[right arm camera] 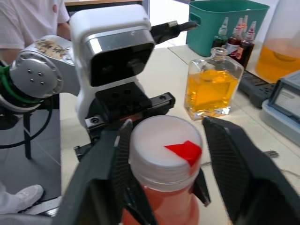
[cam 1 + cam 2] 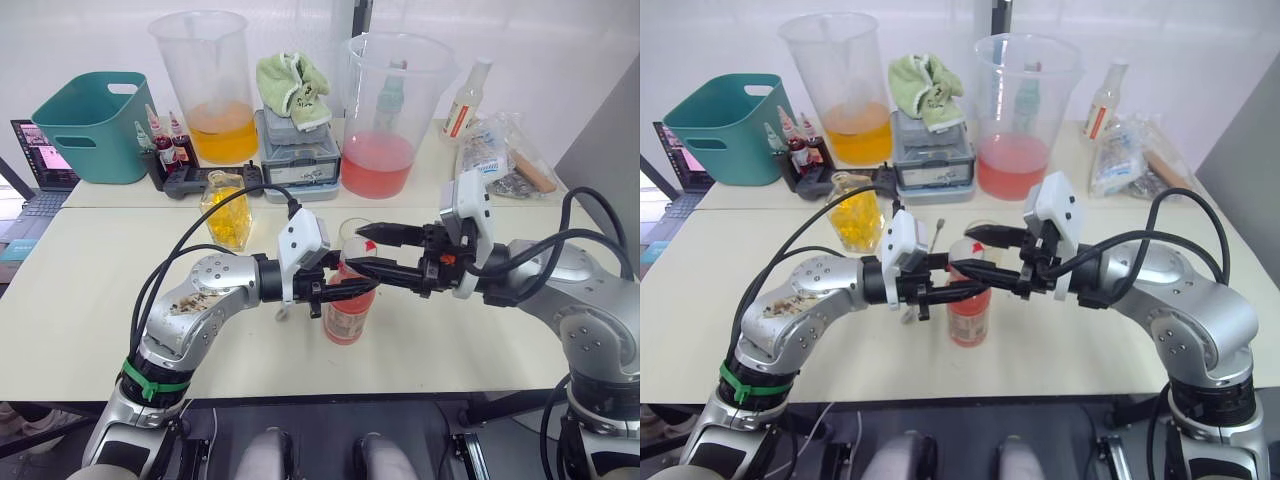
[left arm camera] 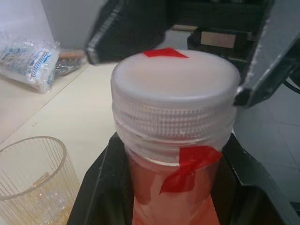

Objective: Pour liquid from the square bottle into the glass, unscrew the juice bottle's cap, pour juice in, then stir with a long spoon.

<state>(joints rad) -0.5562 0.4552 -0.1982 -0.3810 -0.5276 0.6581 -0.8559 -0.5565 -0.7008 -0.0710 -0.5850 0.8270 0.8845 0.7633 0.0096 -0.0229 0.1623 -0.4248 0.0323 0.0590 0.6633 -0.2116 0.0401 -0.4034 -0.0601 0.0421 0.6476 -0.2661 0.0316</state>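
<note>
The juice bottle (image 2: 348, 312), pink-red with a pale label, stands upright at the middle of the table. My left gripper (image 2: 332, 288) is shut on its neck just under the white cap (image 3: 176, 84). From the other side my right gripper (image 2: 353, 248) straddles the cap (image 1: 164, 150), open; one finger sits against the cap, the other stands off it. The glass (image 2: 356, 231) stands just behind the bottle. Further to the left is the square bottle (image 2: 225, 215) of yellow liquid. Both ends of the long spoon (image 2: 938, 229) poke out behind my left gripper; the rest is hidden.
Along the back stand a big beaker (image 2: 208, 80) of orange liquid, a grey box (image 2: 296, 155) with a green cloth, a big beaker (image 2: 388, 110) of pink liquid, a pale bottle (image 2: 466, 100), a plastic bag (image 2: 505, 155), a teal basket (image 2: 95, 125) and dye bottles (image 2: 165, 140).
</note>
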